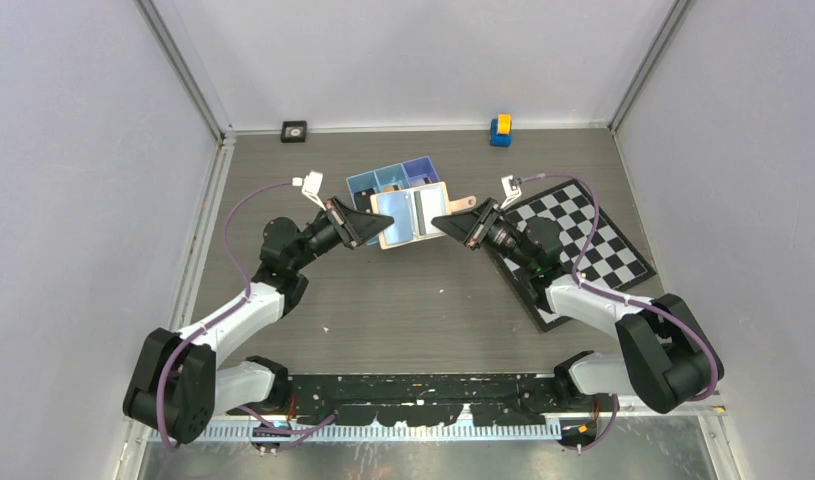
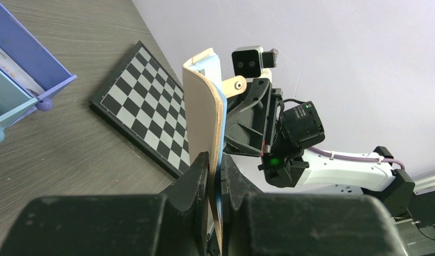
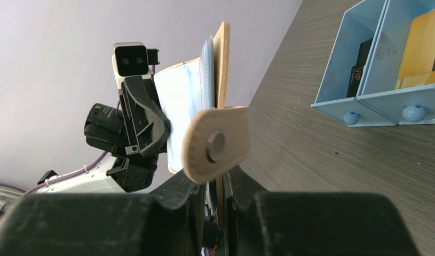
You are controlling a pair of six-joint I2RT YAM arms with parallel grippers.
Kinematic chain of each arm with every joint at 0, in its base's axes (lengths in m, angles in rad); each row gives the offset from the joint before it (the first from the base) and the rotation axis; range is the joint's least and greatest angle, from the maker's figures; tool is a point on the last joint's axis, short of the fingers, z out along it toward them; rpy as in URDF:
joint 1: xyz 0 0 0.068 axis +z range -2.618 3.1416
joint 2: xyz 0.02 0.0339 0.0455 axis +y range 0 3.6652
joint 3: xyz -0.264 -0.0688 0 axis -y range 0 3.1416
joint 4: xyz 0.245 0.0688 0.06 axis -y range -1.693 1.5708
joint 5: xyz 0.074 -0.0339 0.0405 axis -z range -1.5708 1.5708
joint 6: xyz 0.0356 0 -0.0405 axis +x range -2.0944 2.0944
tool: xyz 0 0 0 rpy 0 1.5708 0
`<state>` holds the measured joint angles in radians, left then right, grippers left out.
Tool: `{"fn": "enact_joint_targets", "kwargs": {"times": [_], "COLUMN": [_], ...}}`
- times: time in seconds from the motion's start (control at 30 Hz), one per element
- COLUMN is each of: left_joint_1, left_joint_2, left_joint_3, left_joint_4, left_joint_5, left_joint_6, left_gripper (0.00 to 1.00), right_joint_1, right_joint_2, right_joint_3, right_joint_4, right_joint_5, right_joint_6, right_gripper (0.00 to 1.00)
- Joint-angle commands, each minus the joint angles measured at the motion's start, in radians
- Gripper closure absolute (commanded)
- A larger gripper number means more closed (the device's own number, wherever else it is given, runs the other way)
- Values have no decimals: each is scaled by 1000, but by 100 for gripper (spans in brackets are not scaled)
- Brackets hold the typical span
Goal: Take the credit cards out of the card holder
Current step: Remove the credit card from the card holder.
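Note:
The tan card holder [image 1: 413,214] hangs open in the air between my two grippers, in front of the blue tray [image 1: 368,183]. Its inner face is pale blue with a dark strip down the middle, and I cannot tell whether a card sits in it. My left gripper [image 1: 375,228] is shut on its left edge; the left wrist view shows the tan wall [image 2: 202,106] pinched in the jaws [image 2: 215,170]. My right gripper [image 1: 445,225] is shut on its right edge [image 3: 221,58], below the snap tab [image 3: 218,144]. A black card [image 3: 363,66] and an orange card [image 3: 420,48] lie in the tray.
A chessboard [image 1: 583,245] lies on the table under the right arm. A small black object [image 1: 294,131] and a yellow-and-blue toy [image 1: 500,130] stand at the back wall. Grey walls close in both sides.

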<state>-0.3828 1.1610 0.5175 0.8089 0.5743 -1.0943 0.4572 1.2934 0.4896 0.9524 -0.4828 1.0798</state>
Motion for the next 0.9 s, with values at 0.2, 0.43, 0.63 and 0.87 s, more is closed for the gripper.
{"fn": "enact_joint_targets", "kwargs": {"times": [0.2,0.43,0.63,0.87], "left_joint_1": [2,2,2,-1], "left_joint_2": [-67,-172,-167,96], "left_joint_3": [102,116,79,116], "left_joint_4": [-421,-680,-469,-151], "left_joint_5": [-191,-494,-292,16], "left_joint_6": [151,197,193,30], "left_gripper": [69,50,64,71], "right_joint_1": [4,4,4,12], "right_joint_2": [-11,-39,-8,49], "right_joint_3": [46,78,111,104], "right_joint_4": [-43,-249,-305,-139], "right_joint_5": [23,116,108,3], "right_joint_6": [-38,-119,-131,-62], "right_gripper": [97,100,100,99]}}
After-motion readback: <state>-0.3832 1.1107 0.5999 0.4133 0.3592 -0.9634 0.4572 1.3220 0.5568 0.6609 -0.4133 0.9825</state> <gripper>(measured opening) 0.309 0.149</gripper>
